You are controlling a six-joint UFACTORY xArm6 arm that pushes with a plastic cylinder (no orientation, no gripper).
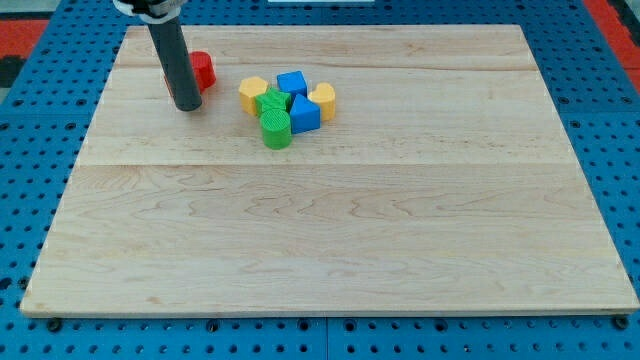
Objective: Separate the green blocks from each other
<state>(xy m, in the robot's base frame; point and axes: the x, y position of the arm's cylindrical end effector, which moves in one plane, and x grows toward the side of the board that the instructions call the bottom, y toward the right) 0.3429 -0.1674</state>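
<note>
dark grey cylindrical rod, my tip point(188, 105)

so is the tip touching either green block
No, my tip sits by the red block, apart from both green blocks.

Single camera view only. It looked down at an angle from beyond the bottom edge of the wooden tabletop point(330, 240), facing the top edge. Moderately near: the whole tabletop fit in frame, blue perforated base point(30, 150) showing round it. No second view to compare.
</note>
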